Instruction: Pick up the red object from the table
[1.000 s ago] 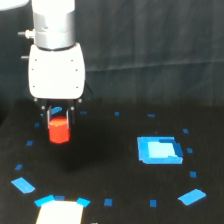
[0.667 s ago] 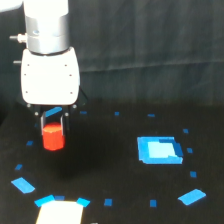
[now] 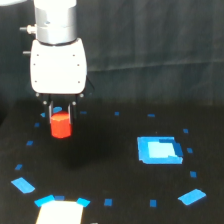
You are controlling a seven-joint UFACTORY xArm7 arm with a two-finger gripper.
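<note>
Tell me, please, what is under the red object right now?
The red object hangs in the tool, clear of the table. Below it lies only bare black surface with a faint shadow. Its underside faces down and cannot be seen.

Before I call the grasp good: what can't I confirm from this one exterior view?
- The fingers of the gripper are small and blurred, with the red object between them, so actual contact is unclear.
- The red object's height above the table cannot be judged; only a faint shadow shows.
- The arm is cut off by the top edge.
- The pale patch runs off the bottom edge.
</note>
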